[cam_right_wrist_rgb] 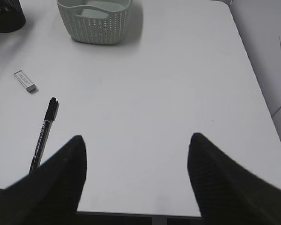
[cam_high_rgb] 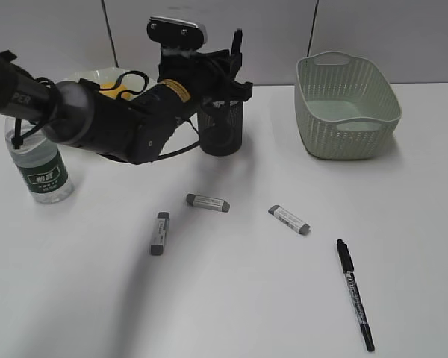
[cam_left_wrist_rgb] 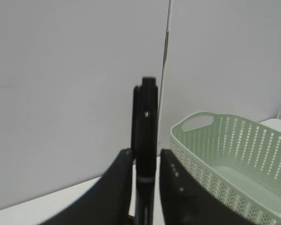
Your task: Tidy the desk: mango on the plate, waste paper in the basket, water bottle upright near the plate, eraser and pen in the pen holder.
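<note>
While a loose pen (cam_high_rgb: 356,294) and three erasers (cam_high_rgb: 207,202) lie nearest on the tabletop (cam_high_rgb: 231,298), farther back the left claw (cam_left_wrist_rgb: 145,159) lets go of another black pen (cam_left_wrist_rgb: 146,136) upright over the pen holder (cam_high_rgb: 221,127), and the right claw (cam_right_wrist_rgb: 136,159) gapes empty.

L claw (cam_left_wrist_rgb: 145,187) opening, R claw (cam_right_wrist_rgb: 136,159) agape

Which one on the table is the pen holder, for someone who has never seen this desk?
Start at the pale green basket at the back right of the white desk, then look left along the back edge. The pen holder is the small black mesh cup, right under the left gripper, which is letting go of an upright black pen. Nothing else there is dark and see-through.
</note>
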